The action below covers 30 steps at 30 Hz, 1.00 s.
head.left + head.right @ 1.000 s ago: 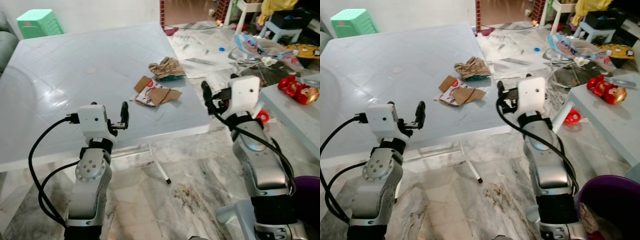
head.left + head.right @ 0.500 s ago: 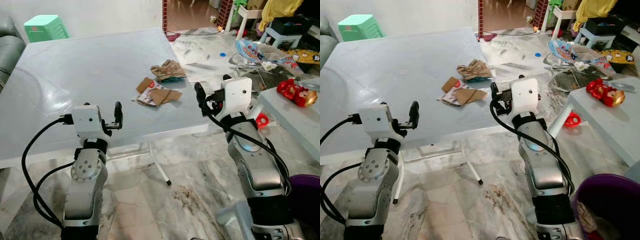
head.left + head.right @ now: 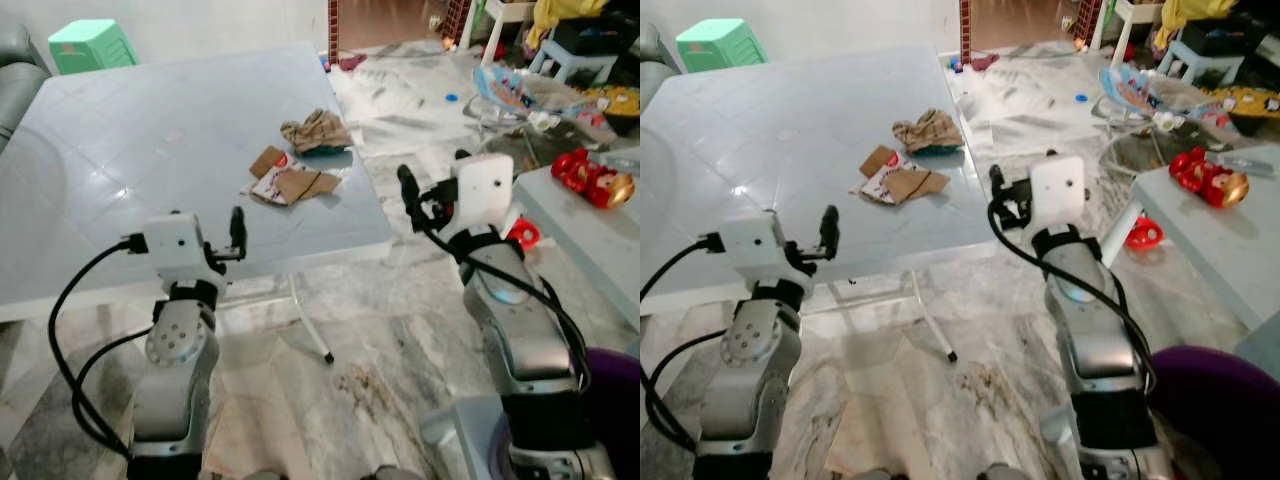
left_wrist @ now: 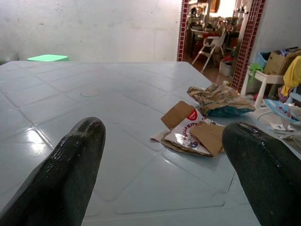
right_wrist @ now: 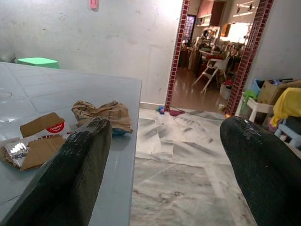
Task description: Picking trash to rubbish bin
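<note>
On table [image 3: 120, 150], torn carton [image 3: 290, 183] lies beyond both wide-spread end effectors [image 4: 164, 155] [image 5: 164, 155], untouched.

Two silver metal arms are seen, each topped by a boxy white wrist housing. Black cables are looped from the housings down along the forearms. The left tool [image 3: 237, 229] and right tool [image 3: 408, 192] are made of long black fingers.

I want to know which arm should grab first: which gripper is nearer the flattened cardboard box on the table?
Left, narrowly. The right gripper hangs just off the table's edge beside the flattened cardboard box; the left gripper hovers over the table's near edge, closer to the box.
</note>
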Available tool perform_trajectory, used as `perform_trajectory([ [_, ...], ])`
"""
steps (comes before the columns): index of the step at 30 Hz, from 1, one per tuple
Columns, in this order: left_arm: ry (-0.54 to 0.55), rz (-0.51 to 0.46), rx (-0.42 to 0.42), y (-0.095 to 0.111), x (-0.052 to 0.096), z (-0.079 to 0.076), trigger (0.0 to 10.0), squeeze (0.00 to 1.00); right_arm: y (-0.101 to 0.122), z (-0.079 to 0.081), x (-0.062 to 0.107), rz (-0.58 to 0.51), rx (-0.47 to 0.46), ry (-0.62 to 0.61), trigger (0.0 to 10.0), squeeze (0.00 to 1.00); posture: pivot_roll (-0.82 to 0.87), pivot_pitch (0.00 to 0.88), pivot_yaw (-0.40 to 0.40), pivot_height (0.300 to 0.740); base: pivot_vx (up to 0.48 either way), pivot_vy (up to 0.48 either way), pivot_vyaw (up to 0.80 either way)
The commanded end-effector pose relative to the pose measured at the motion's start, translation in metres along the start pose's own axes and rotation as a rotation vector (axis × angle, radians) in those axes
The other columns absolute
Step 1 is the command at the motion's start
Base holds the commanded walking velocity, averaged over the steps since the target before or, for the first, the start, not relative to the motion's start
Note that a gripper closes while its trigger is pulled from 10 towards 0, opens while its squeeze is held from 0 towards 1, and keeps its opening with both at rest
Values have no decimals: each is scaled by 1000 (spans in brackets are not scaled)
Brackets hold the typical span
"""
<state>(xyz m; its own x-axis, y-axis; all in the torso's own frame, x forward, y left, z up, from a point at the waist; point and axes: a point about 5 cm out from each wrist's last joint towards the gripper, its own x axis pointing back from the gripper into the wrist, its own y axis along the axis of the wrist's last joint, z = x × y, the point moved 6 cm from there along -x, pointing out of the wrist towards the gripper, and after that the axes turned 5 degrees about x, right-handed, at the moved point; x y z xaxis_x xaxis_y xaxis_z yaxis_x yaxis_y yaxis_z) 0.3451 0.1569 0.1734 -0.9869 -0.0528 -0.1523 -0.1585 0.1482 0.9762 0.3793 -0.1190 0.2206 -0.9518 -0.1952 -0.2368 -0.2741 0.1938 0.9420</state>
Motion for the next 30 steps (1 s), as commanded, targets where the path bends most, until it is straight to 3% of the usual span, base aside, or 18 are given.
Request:
perform_trajectory([
  [1,24,-11,-12,4,-1,6,10000,0,7,2,0,-20,-5,3,10000,0,-62,110,8,740,0,0,0],
  [8,20,-22,46,10,-4,7,10000,0,9,4,0,-27,-10,15,10000,0,-60,112,8,740,79,0,0],
  [30,-26,11,67,3,-1,-3,10000,0,11,10,0,-38,-10,40,10000,0,-57,113,8,740,468,0,0],
])
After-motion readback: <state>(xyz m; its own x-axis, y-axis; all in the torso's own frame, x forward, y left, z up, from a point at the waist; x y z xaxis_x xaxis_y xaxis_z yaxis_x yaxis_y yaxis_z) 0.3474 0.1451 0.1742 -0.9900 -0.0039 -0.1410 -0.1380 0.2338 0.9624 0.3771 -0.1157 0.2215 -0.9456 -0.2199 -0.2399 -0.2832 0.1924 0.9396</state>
